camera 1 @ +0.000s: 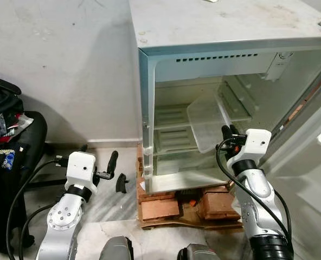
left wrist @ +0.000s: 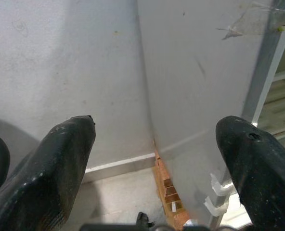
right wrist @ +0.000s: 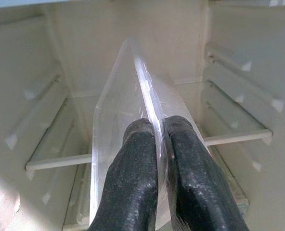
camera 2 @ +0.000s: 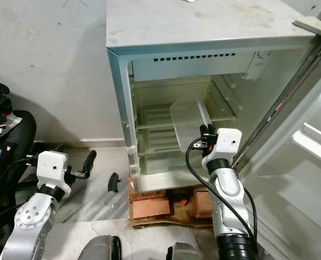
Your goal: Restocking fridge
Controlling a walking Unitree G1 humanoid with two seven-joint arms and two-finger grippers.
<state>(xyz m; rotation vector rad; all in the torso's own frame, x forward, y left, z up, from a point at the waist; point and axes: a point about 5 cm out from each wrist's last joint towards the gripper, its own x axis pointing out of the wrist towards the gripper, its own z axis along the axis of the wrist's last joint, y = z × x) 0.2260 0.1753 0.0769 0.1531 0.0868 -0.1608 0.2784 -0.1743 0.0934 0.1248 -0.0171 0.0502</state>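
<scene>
A small grey fridge [camera 1: 214,27] stands open before me, its door [camera 2: 296,162] swung out to the right. A clear plastic shelf panel [camera 1: 209,122] sits tilted on edge inside the fridge. My right gripper [camera 1: 227,134] is shut on the panel's near edge; in the right wrist view both black fingers [right wrist: 133,163] pinch the thin clear panel [right wrist: 133,96]. My left gripper [camera 1: 103,165] hangs open to the left of the fridge, above the floor, with nothing between its fingers [left wrist: 60,163].
The fridge rests on bricks and a wooden board [camera 1: 177,208]. A black chair with bags [camera 1: 8,146] stands at the far left. A small black object [camera 1: 121,183] lies on the floor by the fridge's corner. White wall [camera 1: 63,65] behind.
</scene>
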